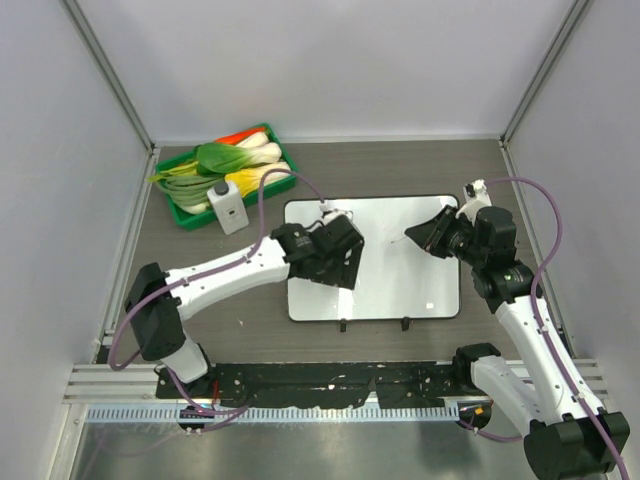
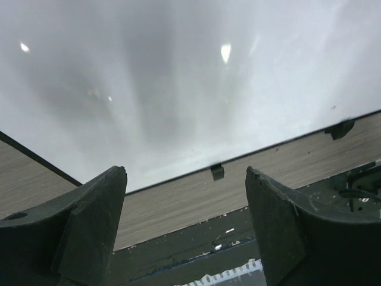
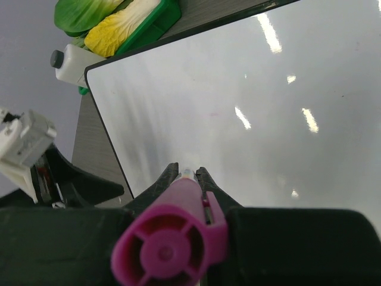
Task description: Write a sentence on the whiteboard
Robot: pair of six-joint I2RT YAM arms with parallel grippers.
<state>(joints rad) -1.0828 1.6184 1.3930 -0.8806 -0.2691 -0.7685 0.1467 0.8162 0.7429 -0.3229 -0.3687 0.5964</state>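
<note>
Top external view, we see a green tray (image 1: 183, 217) of leafy vegetables (image 1: 225, 158) far left, white bottle (image 1: 227, 206) at its near edge, the whiteboard (image 1: 400, 275) flat mid-table, left gripper (image 1: 345, 264) spread wide above its left half, right gripper (image 1: 427, 233) clamping a pink marker (image 3: 169, 244) above its right.

I find nothing I can read. The whiteboard (image 1: 400, 275) shows me only glossy white and lamp glints (both wrist views agree). The small white bottle (image 1: 227, 205) by the green tray (image 1: 179, 214) has a dark cap on its top. The pink marker (image 3: 169, 250) in my right fingers (image 3: 209, 187) shows a plain end cap.
</note>
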